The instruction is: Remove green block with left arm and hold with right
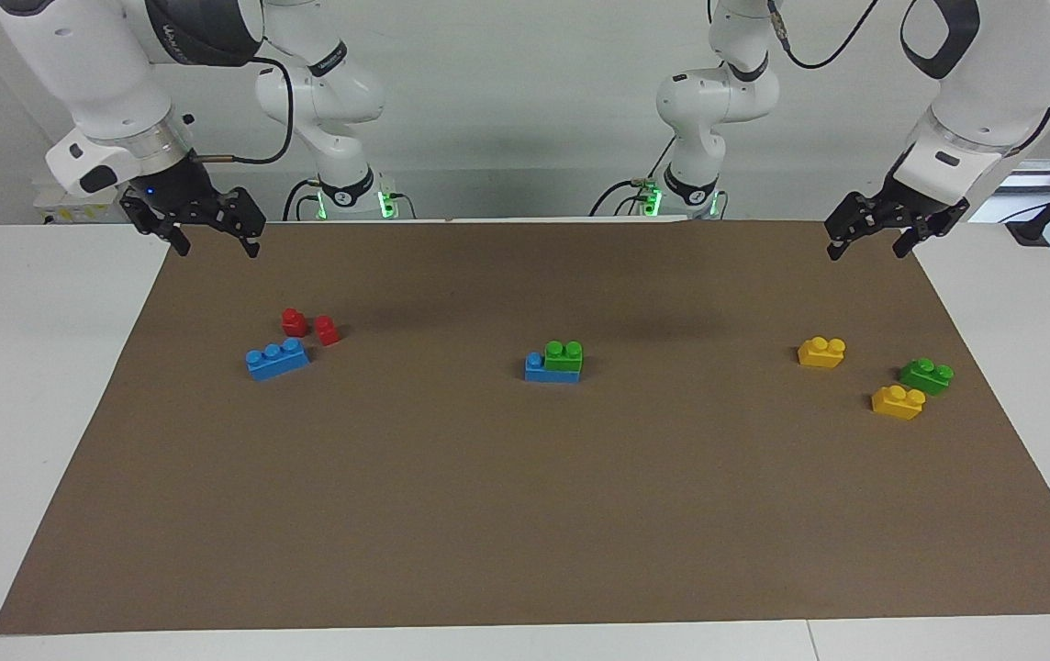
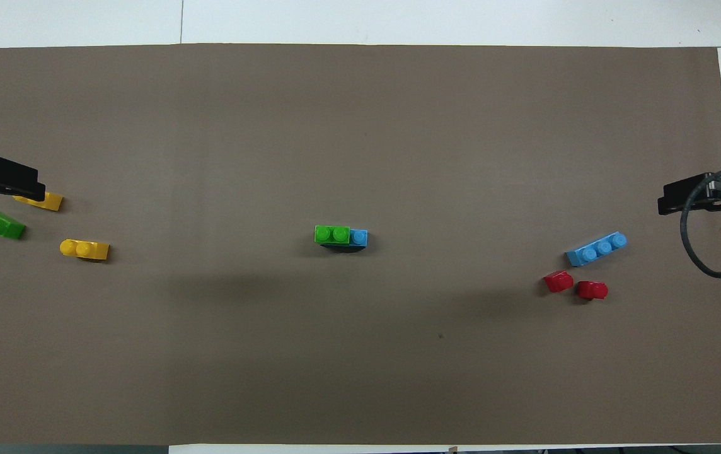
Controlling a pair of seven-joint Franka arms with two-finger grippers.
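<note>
The green block is a bright two-stud brick that sits on a blue brick in the middle of the brown mat. It also shows in the overhead view, with the blue brick sticking out beside it. My left gripper is open and empty, raised over the middle of the mat's edge at the left arm's end, apart from the block; it also shows in the overhead view. My right gripper is open and empty, raised over the middle of the mat's edge at the right arm's end; it also shows in the overhead view.
A darker green brick and two yellow bricks lie toward the left arm's end. A blue three-stud brick and two red pieces lie toward the right arm's end. The brown mat covers the table.
</note>
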